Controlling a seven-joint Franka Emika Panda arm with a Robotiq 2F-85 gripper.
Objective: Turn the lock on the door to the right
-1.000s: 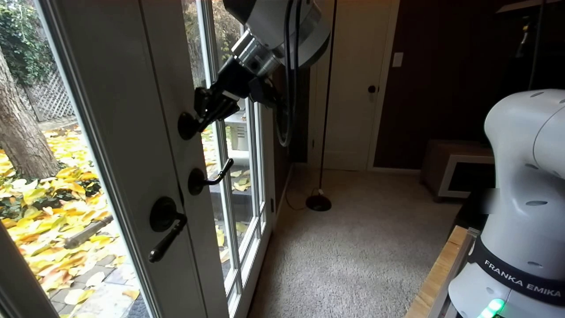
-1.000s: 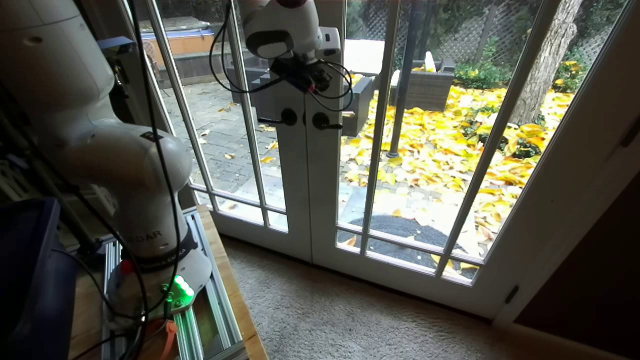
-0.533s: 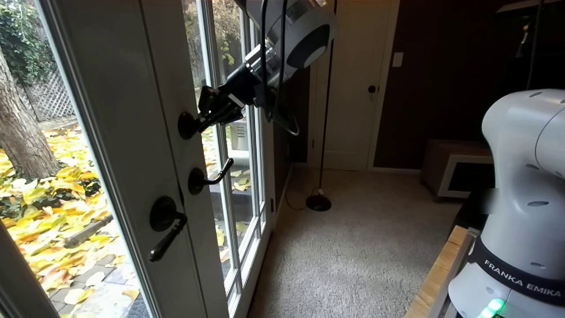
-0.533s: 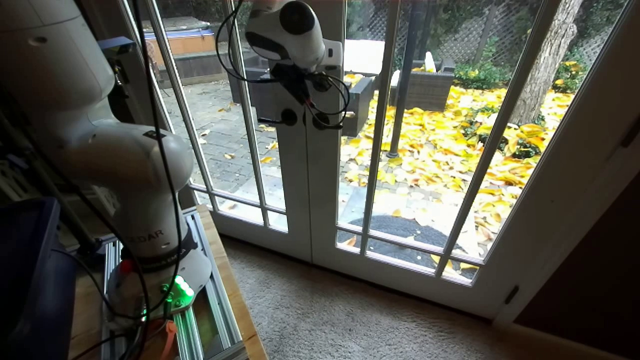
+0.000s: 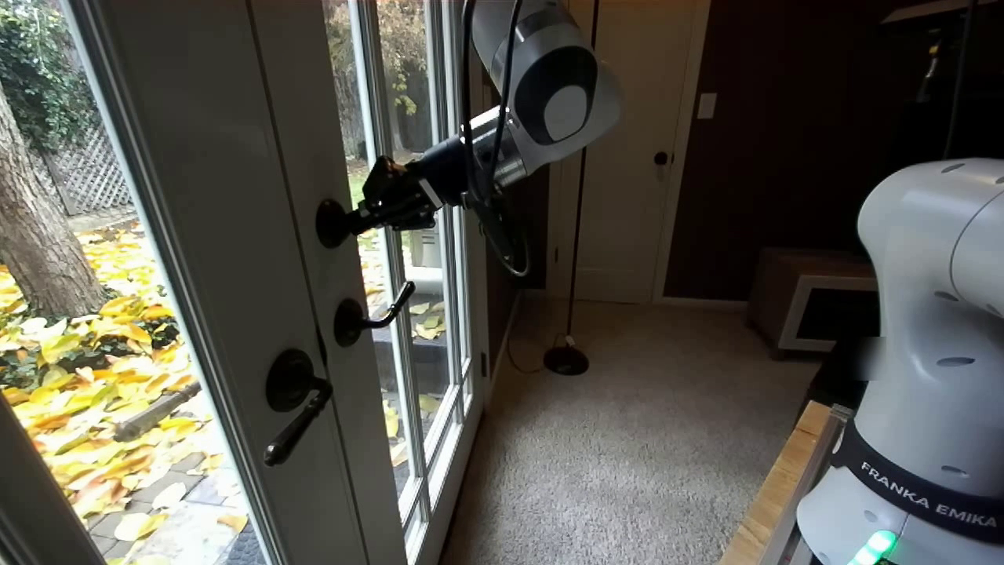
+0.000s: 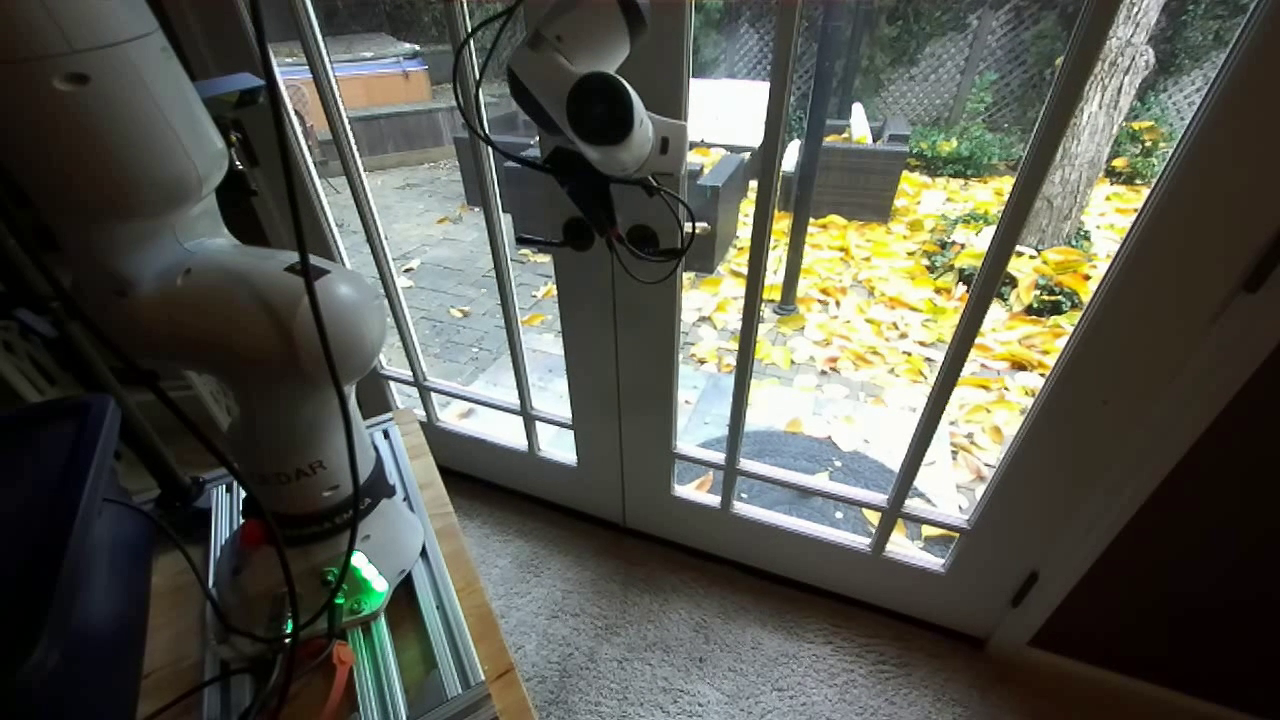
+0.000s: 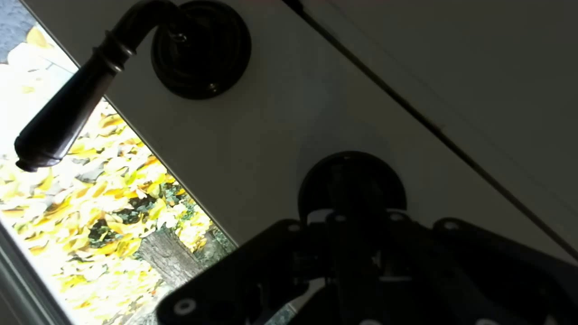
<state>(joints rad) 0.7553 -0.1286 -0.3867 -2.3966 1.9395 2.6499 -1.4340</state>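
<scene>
- Black two-fingered Robotiq gripper (image 5: 361,223) is up at the small round black deadbolt lock (image 5: 330,224); fingertips right at the plate, over its middle in the wrist view.
- Fingers are drawn in close to each other. Thumb-turn is lost in the dark there, so can't tell whether they're clamped on it or just against it. Its angle isn't readable either.
- Lock position: on the white-framed glass door (image 5: 329,271), close to the centre seam, above that leaf's long black lever handle (image 7: 70,106).
- Across the seam: second white-framed glass leaf (image 6: 590,380) with a larger black round plate and curved handle (image 5: 290,384). Leaves meet at the seam. Gripper is above both handles, apart from them.
- White Franka arm (image 5: 925,314) reaches over to the door; gripper slopes down toward the lock.
- In an exterior view the arm's white wrist (image 6: 580,40) covers the lock.
- Base sits on a wood-edged stand (image 6: 464,575), green light (image 6: 366,575) lit, navy bin (image 6: 70,560) beside it.
- Through the glass: yellow leaves (image 6: 840,270), tree trunk (image 6: 1095,130).
- Room: plain white interior door (image 5: 627,220), pale carpet (image 5: 627,439).
</scene>
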